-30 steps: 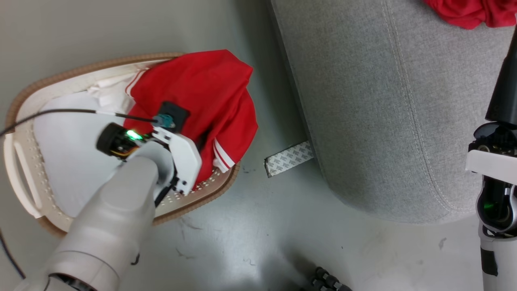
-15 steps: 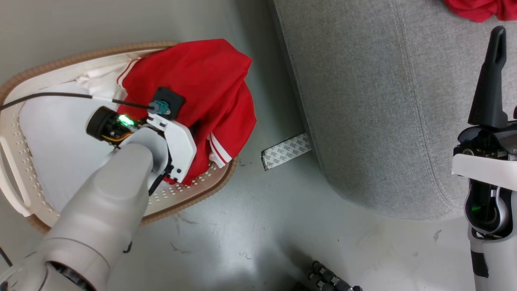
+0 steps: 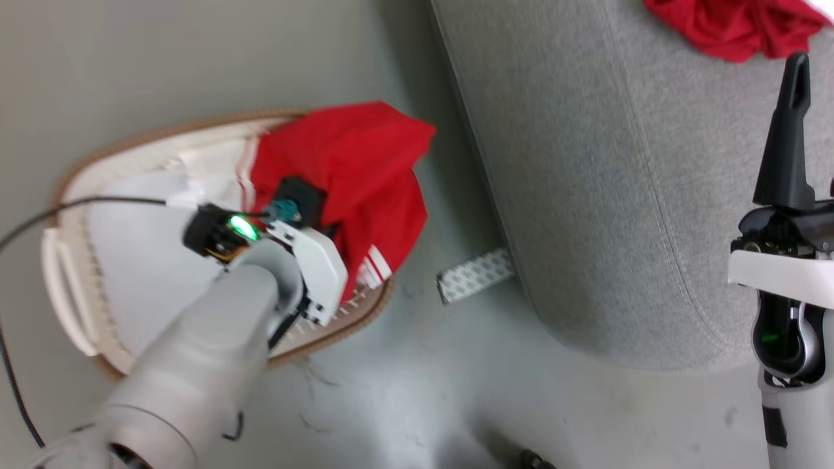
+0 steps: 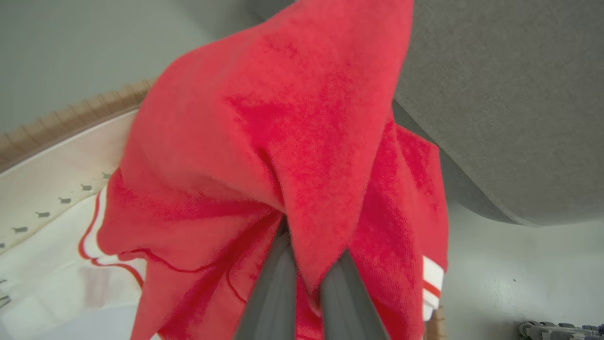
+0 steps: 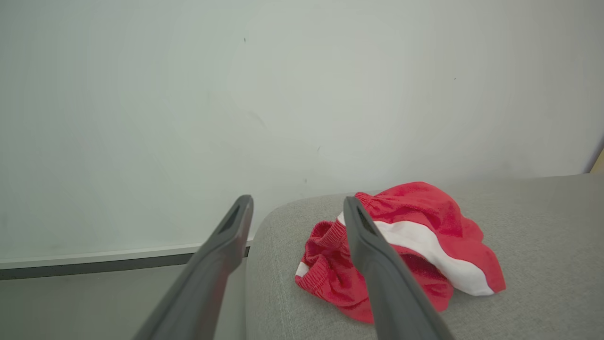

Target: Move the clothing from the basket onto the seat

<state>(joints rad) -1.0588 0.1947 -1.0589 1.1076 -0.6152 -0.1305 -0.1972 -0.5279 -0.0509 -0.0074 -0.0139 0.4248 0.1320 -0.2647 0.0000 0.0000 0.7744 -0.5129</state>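
Beside the seat (image 3: 586, 163), basket (image 3: 130, 140) on floor (image 3: 423, 391), left gripper (image 4: 309, 264) clamped on red garment (image 3: 352, 169) in it (striped cuff (image 3: 374, 270) over rim), right gripper (image 5: 297, 203) wide by seat, second red garment (image 5: 424, 236) atop.

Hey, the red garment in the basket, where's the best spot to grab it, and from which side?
Pinch a raised fold near the middle of the red garment, coming from above: it lies bunched, and its edge drapes over the basket rim. The left gripper is shut on such a fold.
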